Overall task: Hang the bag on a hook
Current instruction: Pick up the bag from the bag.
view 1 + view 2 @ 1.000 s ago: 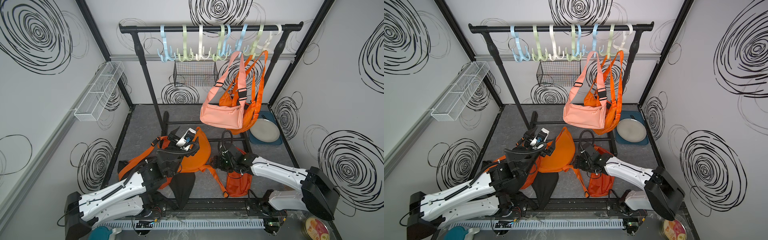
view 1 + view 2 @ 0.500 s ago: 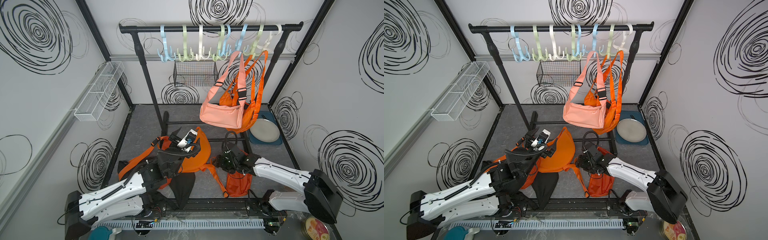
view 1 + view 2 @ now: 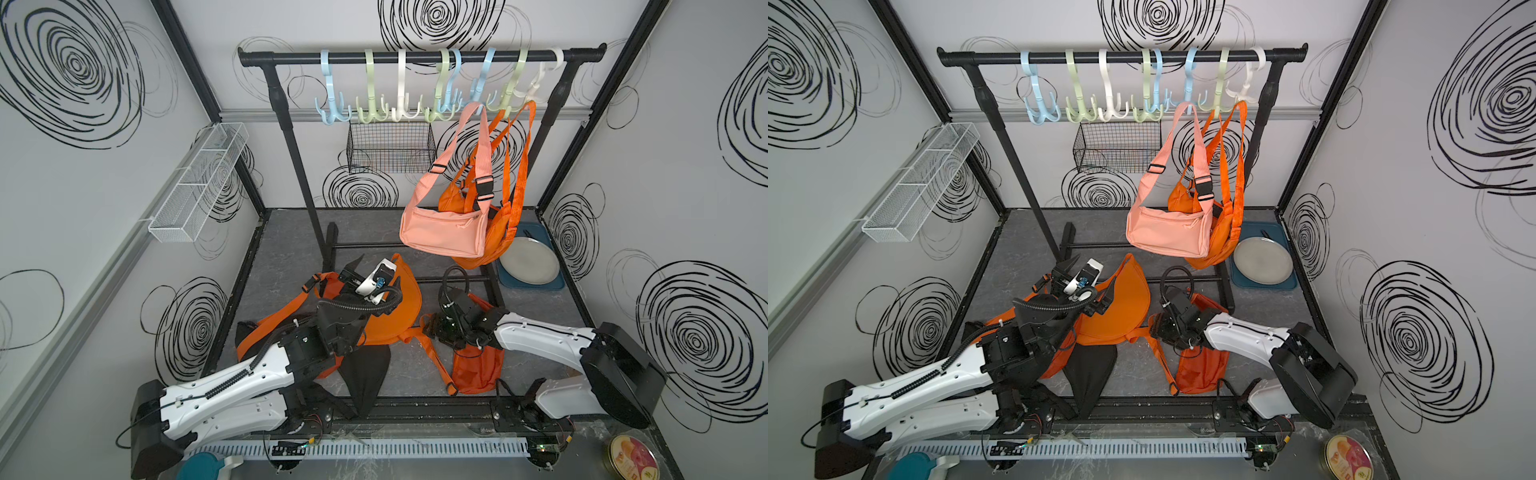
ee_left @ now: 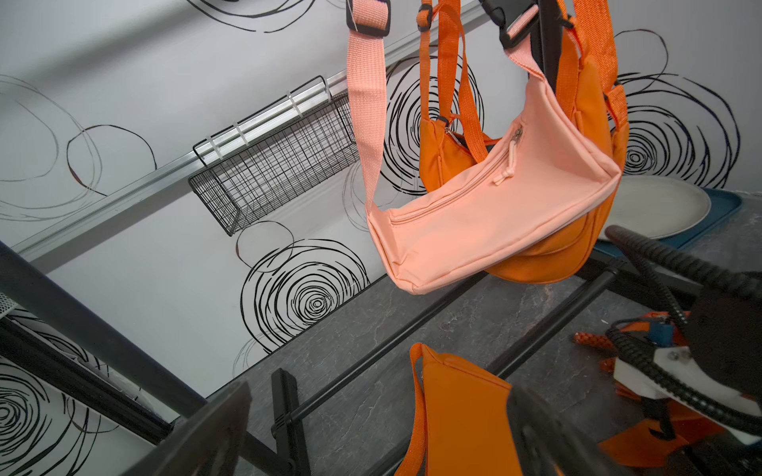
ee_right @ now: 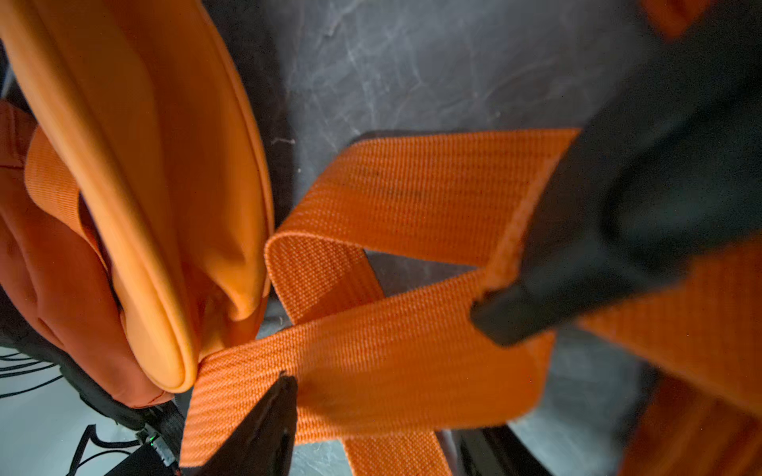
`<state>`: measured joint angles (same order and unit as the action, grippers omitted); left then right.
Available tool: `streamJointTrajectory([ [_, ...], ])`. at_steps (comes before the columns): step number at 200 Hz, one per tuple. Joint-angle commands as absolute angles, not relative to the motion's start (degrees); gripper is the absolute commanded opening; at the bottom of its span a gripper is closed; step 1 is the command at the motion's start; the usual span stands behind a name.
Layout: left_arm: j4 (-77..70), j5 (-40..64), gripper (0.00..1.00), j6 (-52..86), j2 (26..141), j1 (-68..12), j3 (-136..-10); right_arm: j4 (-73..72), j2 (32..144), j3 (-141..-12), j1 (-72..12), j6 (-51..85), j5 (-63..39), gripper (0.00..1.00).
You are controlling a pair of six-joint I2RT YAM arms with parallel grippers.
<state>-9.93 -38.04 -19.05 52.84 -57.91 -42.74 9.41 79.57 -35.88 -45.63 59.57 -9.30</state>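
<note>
Up at the rail's (image 3: 291, 58) left end, a blue hook (image 3: 331, 109) hangs well clear of the hung bags (image 3: 440, 232). Your left gripper (image 4: 381, 395) gapes wide over the orange bag (image 3: 390, 316) on the floor (image 3: 291, 249); rightward, your right gripper (image 5: 383, 350) straddles its strap (image 5: 412, 193), grip unclear.

The bag (image 3: 409, 305) and strap (image 5: 412, 198) are orange, the floor (image 3: 291, 249) marbled grey, the cloth (image 3: 365, 374) seemingly black.

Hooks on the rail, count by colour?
Blue hooks: 3
Green hooks: 3
White hooks: 2
Total on the rail: 8
</note>
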Motion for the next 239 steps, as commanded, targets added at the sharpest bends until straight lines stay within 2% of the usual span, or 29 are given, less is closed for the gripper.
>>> streamJointTrajectory([
  [1, -11.89, -38.75, 0.99, -19.71, 52.89, -58.27, -42.45, 5.87, 78.24, -37.0, -44.95, 58.88, -5.64, 0.5],
  [37, -11.69, -38.75, 0.99, -19.64, 53.18, -58.47, -42.54, 3.52, 79.64, -38.96, -43.23, 56.53, -5.88, 0.25],
  [111, -10.83, -35.76, 0.99, -19.49, 52.98, -58.79, -42.8, 3.45, 75.33, -44.43, -41.83, 53.44, -7.22, 0.02],
  [135, -9.84, -27.9, 0.99, -19.69, 50.68, -61.02, -42.38, 7.26, 72.26, -50.38, -41.79, 49.98, -4.73, 0.0],
  [161, -11.01, -26.52, 0.99, -19.34, 49.56, -66.57, -42.64, 8.05, 68.41, -55.01, -41.84, 45.4, -1.74, 0.0],
  [187, -11.4, -31.6, 0.99, -19.25, 52.63, -73.59, -44.82, 9.1, 65.27, -58.7, -41.81, 42.8, 0.86, 0.0],
  [206, -17.5, -35.53, 0.99, -18.9, 55.97, -78.33, -43.59, 11.59, 63.81, -62.27, -41.92, 41.11, 2.71, 0.0],
  [239, -24.14, -40.08, 0.99, -17.51, 64.92, -81.55, -44.89, 13.67, 60.51, -66.35, -42.31, 39.68, 6.34, 0.0],
])
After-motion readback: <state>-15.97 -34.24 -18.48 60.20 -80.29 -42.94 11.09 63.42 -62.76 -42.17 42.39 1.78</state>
